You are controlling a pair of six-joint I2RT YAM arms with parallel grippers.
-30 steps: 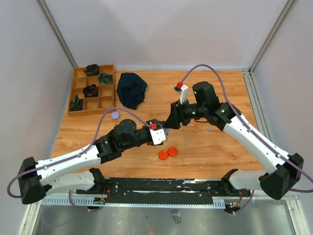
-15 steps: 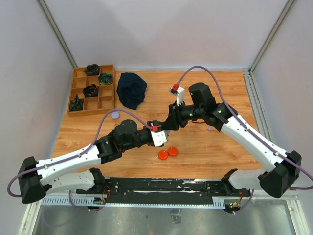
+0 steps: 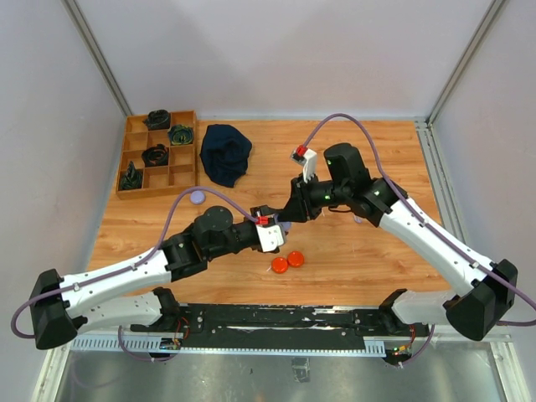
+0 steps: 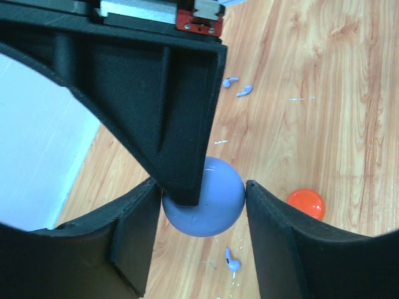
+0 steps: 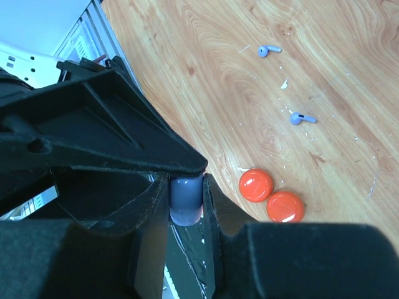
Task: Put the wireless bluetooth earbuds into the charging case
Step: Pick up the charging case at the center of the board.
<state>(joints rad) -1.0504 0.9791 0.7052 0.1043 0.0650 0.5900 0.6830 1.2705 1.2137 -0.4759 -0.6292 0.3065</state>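
While pinched by left gripper [image 4: 201, 218] and right gripper [image 5: 186, 197] — lavender case [image 4: 219, 200], contents hidden.

**A:** Item one?
**B:** Lavender charging case [image 4: 212, 202], round, mid-view. The left gripper [image 4: 202, 187] has its two black fingers [image 4: 134, 243] touching the case on either side.
**A:** Anything over it?
**B:** The right gripper's black finger [image 4: 165, 106], coming down from the top. Its tip covers the case's upper left edge.
**A:** Loose items?
**B:** Three lavender earbuds. A pair [image 4: 230, 81] lies close together on the wooden table [image 4: 330, 93] beyond the case. A single one [image 4: 231, 261] lies just below the case.
**A:** Last entry?
**B:** One orange disc [image 4: 307, 202], flat on the table, partly hidden behind the right-hand finger.
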